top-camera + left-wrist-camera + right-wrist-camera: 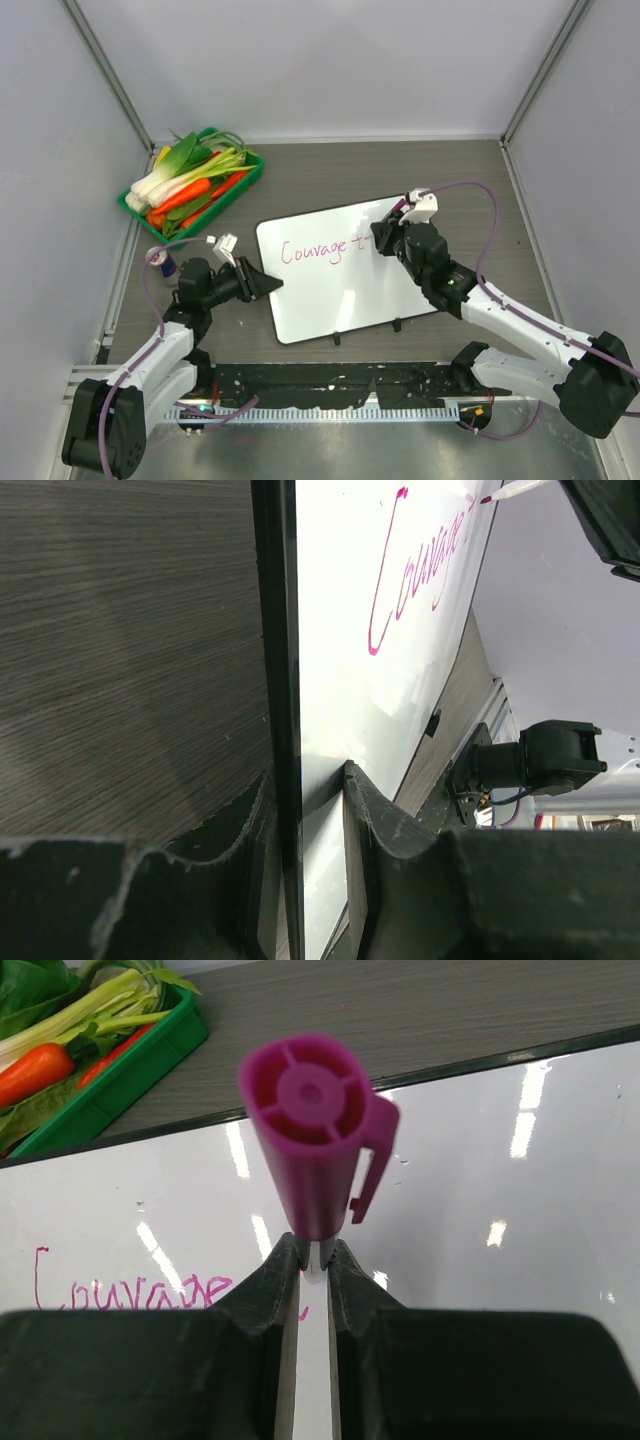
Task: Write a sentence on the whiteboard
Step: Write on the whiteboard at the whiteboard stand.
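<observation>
Dark wood-grain laminate covers the table [420,180]. Pale grey panels wall it in at nine, twelve and three o'clock, and a toothed metal rail [330,412] runs along the six o'clock edge where both arms are bolted. At ten o'clock on the tabletop a green tray [252,178] holds leeks, carrots and other vegetables [190,180]. A small can [164,265] stands at about eight o'clock, just beside the left arm.

The left gripper [266,284] clamps the whiteboard [345,295] at its nine o'clock edge. In the left wrist view its fingers [385,825] straddle the thin black frame, one on the white face and the other on the table side, jaws narrow and closed on the board. The whiteboard lies at the table's centre, turned slightly counter-clockwise, with its two black clips [337,339] on the six o'clock long edge.

The sentence [318,250] runs in pink cursive across the board's upper left and reads "Courage t", ending at the right gripper [388,236] near the board's twelve o'clock edge. That gripper's jaws are narrow and closed on a magenta marker [315,1130], capped end towards the wrist camera, tip down at the board.

Bare white surface spans from the marker to the board's three o'clock edge. Bare tabletop lies beyond at twelve and three o'clock, up to the walls.
</observation>
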### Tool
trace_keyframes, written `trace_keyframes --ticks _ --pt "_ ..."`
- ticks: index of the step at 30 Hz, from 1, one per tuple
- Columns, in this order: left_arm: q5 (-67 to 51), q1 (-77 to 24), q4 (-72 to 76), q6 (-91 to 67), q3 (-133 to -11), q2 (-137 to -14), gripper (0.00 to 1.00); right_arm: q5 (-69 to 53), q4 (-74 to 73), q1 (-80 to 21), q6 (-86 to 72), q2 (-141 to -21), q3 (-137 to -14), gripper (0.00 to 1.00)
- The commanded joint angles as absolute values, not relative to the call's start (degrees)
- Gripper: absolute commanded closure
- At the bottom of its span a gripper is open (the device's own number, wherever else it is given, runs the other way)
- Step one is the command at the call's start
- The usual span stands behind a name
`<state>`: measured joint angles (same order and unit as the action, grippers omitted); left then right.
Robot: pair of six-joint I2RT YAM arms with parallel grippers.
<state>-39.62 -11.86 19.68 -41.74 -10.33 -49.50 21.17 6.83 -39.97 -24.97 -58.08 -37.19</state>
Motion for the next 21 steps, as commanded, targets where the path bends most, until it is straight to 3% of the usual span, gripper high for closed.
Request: trace_keyframes --ticks 1,21 --pt "-38.7 -11.8 20.9 -39.5 -10.7 -49.6 1.00 21.8 8.7 -39.6 -24.4 -59.4 -38.9 0.99" --pt "-38.7 -11.8 21.1 -39.5 -10.7 -49.8 1.00 20.7 3.5 -39.5 -24.3 -55.6 -34.5 0.99"
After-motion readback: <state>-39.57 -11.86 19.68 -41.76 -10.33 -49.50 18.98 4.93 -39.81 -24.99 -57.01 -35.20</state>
